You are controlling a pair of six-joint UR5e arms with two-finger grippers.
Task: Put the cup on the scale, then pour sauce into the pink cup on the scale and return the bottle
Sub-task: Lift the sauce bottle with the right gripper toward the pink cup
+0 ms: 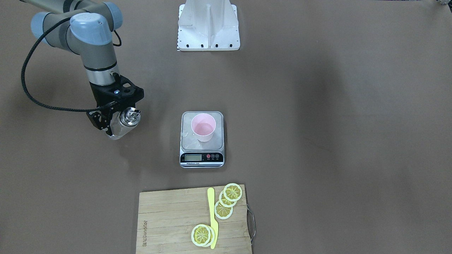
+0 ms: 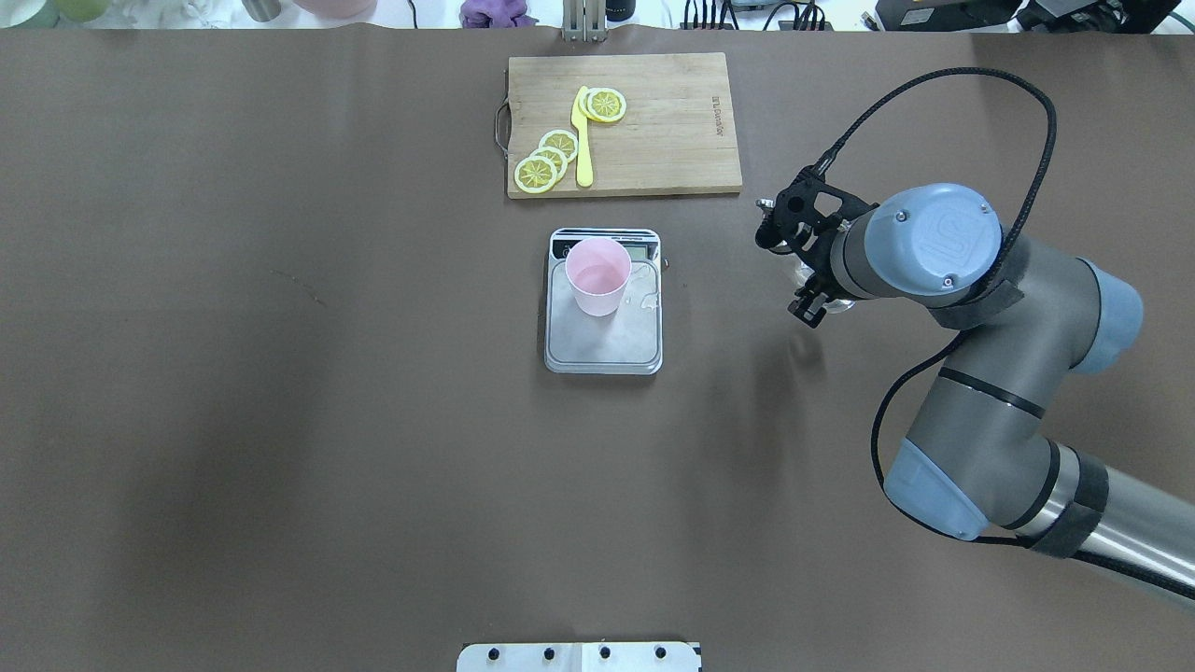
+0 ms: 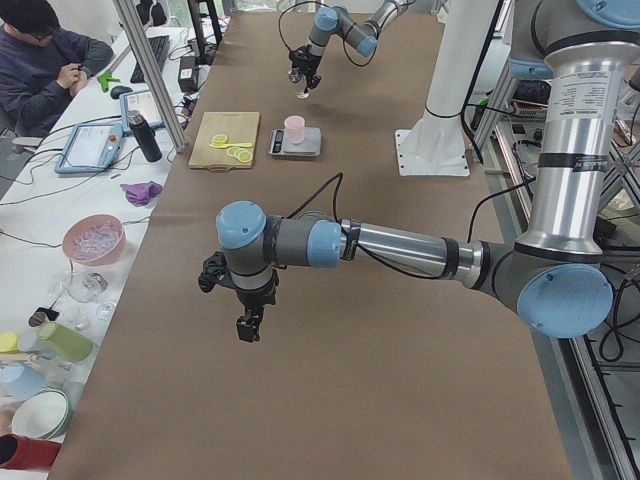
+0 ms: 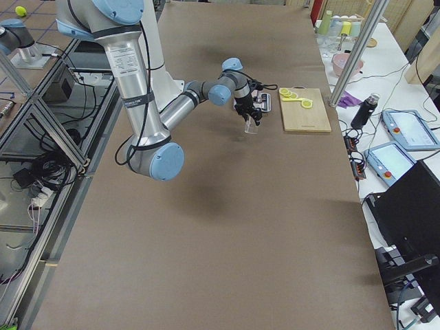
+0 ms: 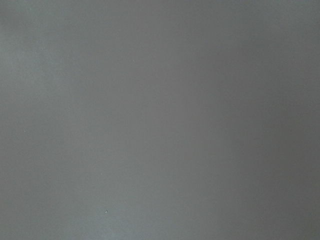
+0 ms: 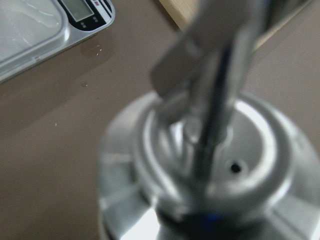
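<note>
The pink cup (image 1: pixel 203 127) (image 2: pixel 598 275) stands upright on the steel platform of the scale (image 1: pixel 202 144) (image 2: pixel 602 345), toward its display end. Clear liquid lies in small puddles on the platform (image 2: pixel 644 299) beside the cup. My right gripper (image 1: pixel 118 123) (image 2: pixel 810 278) is off to the scale's side, shut on the glass bottle (image 1: pixel 129 117) (image 4: pixel 251 126), which leans a little. The bottle's metal cap (image 6: pixel 215 165) fills the right wrist view. Whether sauce is inside the bottle is unclear. My left gripper (image 3: pixel 245 325) hangs far from the scale; I cannot tell its state.
A wooden cutting board (image 1: pixel 169 218) (image 2: pixel 672 121) with lemon slices (image 1: pixel 231 193) and a yellow knife (image 1: pixel 212 215) lies beyond the scale. The white robot base (image 1: pixel 208 24) stands on the near side. A few drops (image 6: pixel 95 50) sit on the table by the scale's corner. A person (image 3: pixel 40 60) sits at a side desk.
</note>
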